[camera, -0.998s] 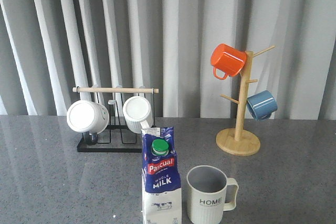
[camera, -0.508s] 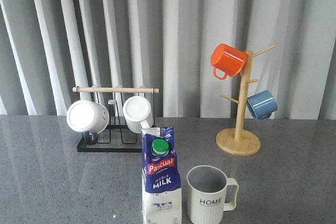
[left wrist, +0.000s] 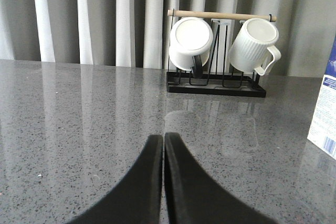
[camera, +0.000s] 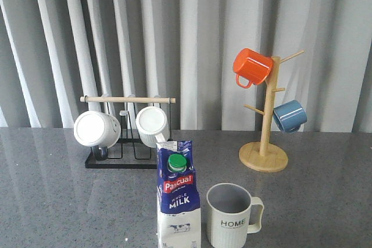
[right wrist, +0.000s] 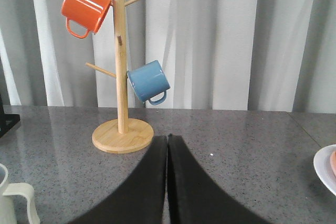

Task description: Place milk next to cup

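The milk [camera: 178, 201], a blue-and-white carton with a green cap, stands upright at the front of the grey table, just left of the cup [camera: 231, 216], a pale ribbed mug printed "HOME" with its handle to the right. A narrow gap separates them. A strip of the milk [left wrist: 324, 114] shows in the left wrist view, and the cup's handle [right wrist: 18, 203] in the right wrist view. My left gripper [left wrist: 163, 138] is shut with nothing in it, low over bare table. My right gripper [right wrist: 167, 138] is shut and empty too. Neither arm shows in the front view.
A black wire rack [camera: 125, 158] with a wooden bar holds two white ribbed mugs [camera: 96, 129] at back left. A wooden mug tree [camera: 264, 155] at back right carries an orange mug [camera: 251, 67] and a blue mug [camera: 289, 115]. A white plate's rim [right wrist: 324, 169] lies beside the right gripper.
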Tool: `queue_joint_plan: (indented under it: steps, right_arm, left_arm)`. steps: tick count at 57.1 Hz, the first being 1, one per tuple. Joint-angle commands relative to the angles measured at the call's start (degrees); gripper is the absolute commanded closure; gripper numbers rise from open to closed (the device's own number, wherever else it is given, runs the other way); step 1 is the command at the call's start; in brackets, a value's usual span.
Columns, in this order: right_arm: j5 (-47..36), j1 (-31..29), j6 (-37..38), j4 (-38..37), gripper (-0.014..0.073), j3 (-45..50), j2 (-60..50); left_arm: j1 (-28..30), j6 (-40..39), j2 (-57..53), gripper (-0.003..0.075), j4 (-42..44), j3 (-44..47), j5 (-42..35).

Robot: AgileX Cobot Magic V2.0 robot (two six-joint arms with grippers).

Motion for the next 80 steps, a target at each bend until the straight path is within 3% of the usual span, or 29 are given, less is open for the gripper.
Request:
queue_joint_plan:
  steps: [1,22,55,66,80]
  right_arm:
    - [-4.1,-0.4,-0.3,-0.5,0.0603,-1.6,-0.3]
    - [-4.2,-0.4,-0.3,-0.5,0.0603,-1.6,-0.3]
    - [-4.2,-0.4,-0.3,-0.5,0.0603,-1.6,-0.3]
    - [-4.2,-0.4,-0.3,-0.5,0.0603,-1.6,-0.3]
    - [-4.1,-0.4,-0.3,-0.5,0.0603,-1.6,-0.3]
  left_arm:
    - [-0.1,1.4,-0.8,0.0723,-0.8,-0.8,-4.0]
    - [-0.1,2.4,-0.7,0.0723,-0.8,-0.8,-7.6]
    - [-0.1,2.4,-0.6,0.0723,-0.9,-0.8,-7.3]
    - [-0.1,2.4,-0.6,0.0723,-6.7,-0.9,-7.2]
    - [-0.1,2.4,-0.6,0.0723,-6.7,-0.9,-7.2]
